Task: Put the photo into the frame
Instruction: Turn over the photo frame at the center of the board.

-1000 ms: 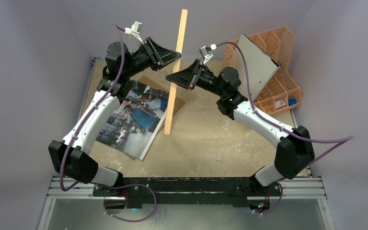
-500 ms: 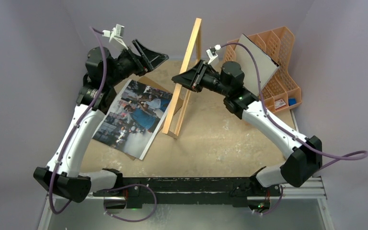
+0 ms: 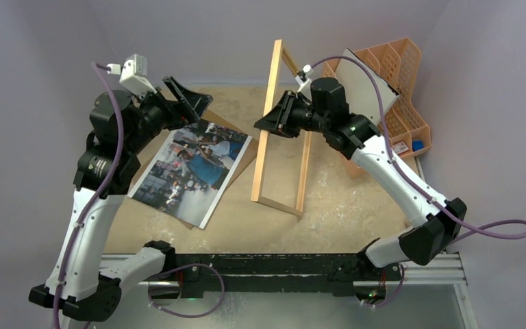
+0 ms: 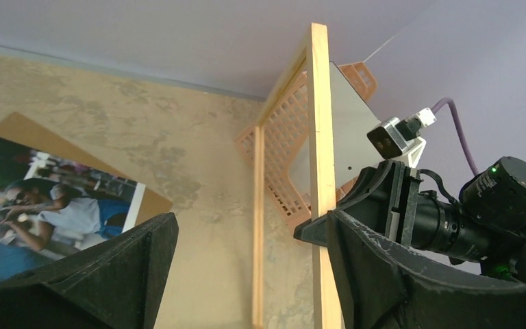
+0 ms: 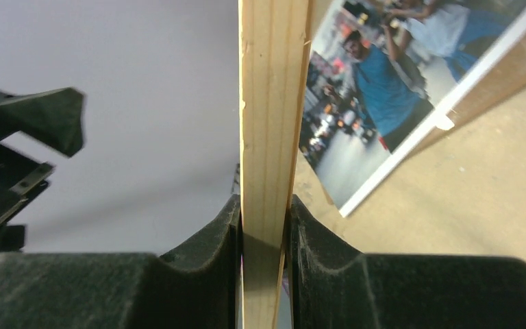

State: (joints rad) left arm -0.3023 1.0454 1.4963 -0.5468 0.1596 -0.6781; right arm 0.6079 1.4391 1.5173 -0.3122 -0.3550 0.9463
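Toward the far edge of the mottled, sand-coloured table (image 3: 346,205), the right gripper (image 3: 265,124) pinches one long rail of the frame (image 3: 261,154), its black jaws pressed flat against both faces of the thin pale wood. The frame stands tilted on edge, a slim rectangle whose lower short rail sits near the tabletop's middle. The left gripper (image 3: 190,99) hangs over the far left part, jaws spread wide and holding nothing. Below it the photo (image 3: 192,168), a glossy rectangular street print, lies flat near the left edge on a brown hardboard panel (image 3: 244,161). An orange plastic lattice organizer (image 3: 401,75) fills the far right corner, with a white-grey board (image 3: 366,89) leaning in it.
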